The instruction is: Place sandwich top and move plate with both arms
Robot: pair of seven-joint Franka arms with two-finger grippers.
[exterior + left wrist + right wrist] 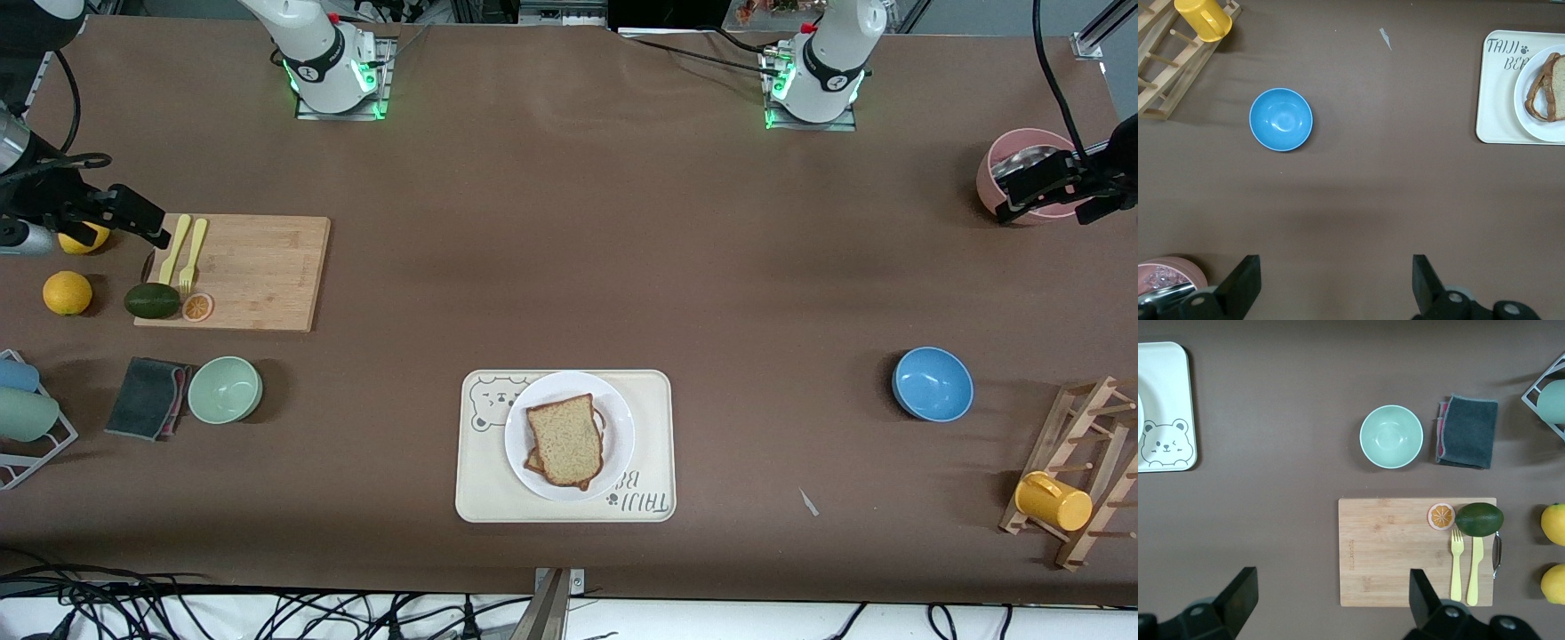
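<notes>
The sandwich top (565,437), a speckled light-brown slice, lies on another bread slice (534,460) on the white plate (615,416). The plate stands on the cream bear tray (480,484), near the front camera at mid-table. The left wrist view shows the plate (1531,107) and bread (1550,87) at its edge. My left gripper (1053,191) is open and empty, up over the pink bowl (1022,169) at the left arm's end; its own view shows it (1335,287) over bare table. My right gripper (133,218) is open and empty, over the wooden cutting board (258,271); its own view shows it (1331,600) at the board's edge.
A blue bowl (932,383), a wooden rack (1089,471) and a yellow mug (1053,500) are at the left arm's end. At the right arm's end are a green bowl (225,389), a dark cloth (147,397), an avocado (152,300), a yellow fork (191,253) and lemons (68,292).
</notes>
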